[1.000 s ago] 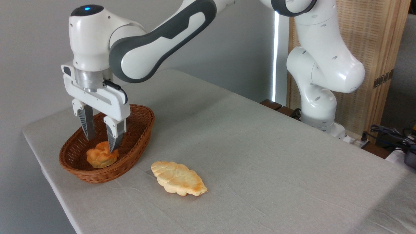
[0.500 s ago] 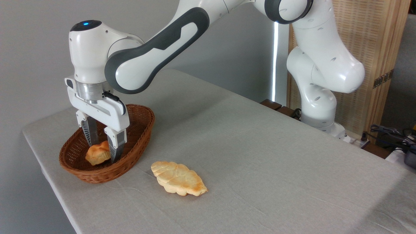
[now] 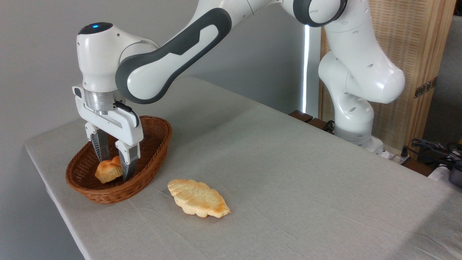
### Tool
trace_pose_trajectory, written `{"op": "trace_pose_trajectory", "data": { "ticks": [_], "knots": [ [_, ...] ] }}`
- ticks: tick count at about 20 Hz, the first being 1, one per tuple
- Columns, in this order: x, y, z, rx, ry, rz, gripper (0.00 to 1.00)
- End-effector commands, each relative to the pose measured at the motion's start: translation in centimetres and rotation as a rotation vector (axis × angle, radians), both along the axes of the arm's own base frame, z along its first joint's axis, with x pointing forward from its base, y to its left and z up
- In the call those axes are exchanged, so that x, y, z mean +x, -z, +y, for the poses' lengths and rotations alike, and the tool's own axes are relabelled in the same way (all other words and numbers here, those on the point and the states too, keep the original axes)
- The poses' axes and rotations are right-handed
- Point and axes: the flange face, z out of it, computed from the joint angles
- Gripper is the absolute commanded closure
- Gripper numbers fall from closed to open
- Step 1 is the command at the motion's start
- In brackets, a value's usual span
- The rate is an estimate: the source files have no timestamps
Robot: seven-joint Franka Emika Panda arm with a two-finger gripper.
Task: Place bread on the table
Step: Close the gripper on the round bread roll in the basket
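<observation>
We found the gripper (image 3: 114, 169) down in the wicker basket (image 3: 151, 159), fingers open around the bread (image 3: 107, 171); leaf-shaped bread (image 3: 197, 198) lay on the table (image 3: 288, 162) nearby.

the hand (image 3: 115, 169) hides part of the bread (image 3: 107, 171); whether it grips is unclear.

The gripper (image 3: 116, 169) sits down inside the wicker basket (image 3: 151, 164), its two fingers on either side of the bread (image 3: 107, 172), and the basket's raised wall rings it on every side, so the way out is upward. Just right of the basket the flat leaf-shaped bread (image 3: 197, 198) lies on the table (image 3: 288, 173), blocking that near patch. Beyond it, the grey cloth runs bare toward the arm's base (image 3: 355, 135) at the far right.
</observation>
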Motion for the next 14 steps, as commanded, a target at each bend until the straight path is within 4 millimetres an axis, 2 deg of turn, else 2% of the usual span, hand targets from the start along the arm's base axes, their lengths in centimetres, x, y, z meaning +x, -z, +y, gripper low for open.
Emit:
{"op": "trace_pose_trajectory", "data": {
  "ticks": [1, 7, 11, 14],
  "knots": [
    [0.3, 0.0, -0.2, 0.007, -0.007, -0.014, 0.56],
    [0.3, -0.4, -0.2, 0.002, -0.010, -0.019, 0.56],
    [-0.1, -4.5, 0.5, -0.023, -0.057, -0.057, 0.56],
    [-0.8, -6.4, 1.3, -0.013, -0.078, -0.041, 0.56]
  ]
}}
